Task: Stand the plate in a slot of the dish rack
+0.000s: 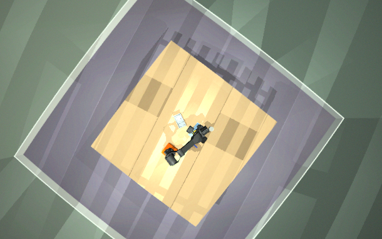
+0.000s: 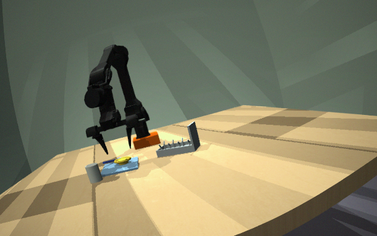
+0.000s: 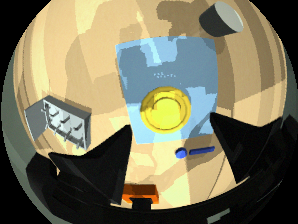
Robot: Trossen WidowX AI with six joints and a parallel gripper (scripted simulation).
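Note:
A round yellow plate lies flat on a light blue board. In the top view the arm mostly hides the plate. The grey dish rack stands apart from the board, with short pegs in rows and a tall panel at one end. My gripper is open and empty, pointing down above the plate and board, with its fingers spread wide. In the wrist view the plate shows between and a little beyond the fingertips.
A grey cylinder stands by the board's corner. A thin blue object lies beside the board on the arm's side. An orange block is at the arm's base.

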